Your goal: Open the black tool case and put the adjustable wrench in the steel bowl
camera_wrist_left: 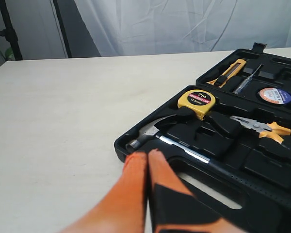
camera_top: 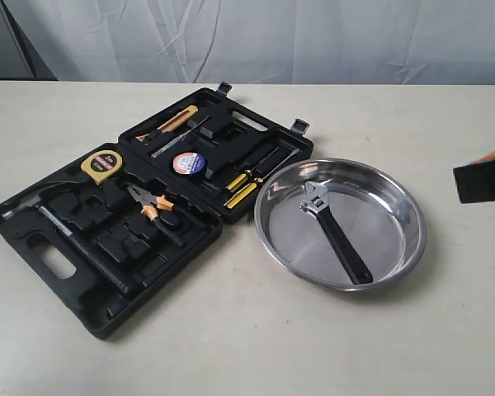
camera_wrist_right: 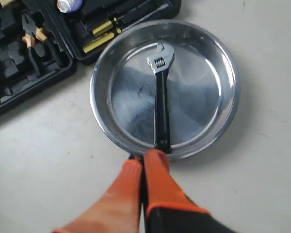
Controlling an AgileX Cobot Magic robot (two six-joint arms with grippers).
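Status check: black tool case [camera_top: 136, 247] lies open flat on the worktop [camera_top: 247, 346], lid half away from you, and the adjustable wrench [camera_top: 334, 231] is already inside the steel bowl [camera_top: 400, 206], resting on the flat bottom. By my read both parts of the task look done.

Key relation for whatever you do next: in the right wrist view the wrench's long axis runs straight away from the right gripper [camera_wrist_right: 143, 158], with the black handle end nearest its fingertips and the silver head at the far side, toward the case. In the exterior view that axis is diagonal, head up near the case, handle end by the near rim.

Right arm is the nearer 1 by far. Its fingers are pinched together w/ nothing between them. They appear just past the bowl's rim by the handle end, but they're up in the air, touching nothing.

Left gripper [camera_wrist_left: 146, 158] is also clenched and empty, held in the air short of the case, well apart from the bowl.

If you must regrasp, use the right arm, spread the fingers 1st, and approach across the handle. Otherwise I'd leave the wrench alone and pull the right arm clear w/o nudging the rim.
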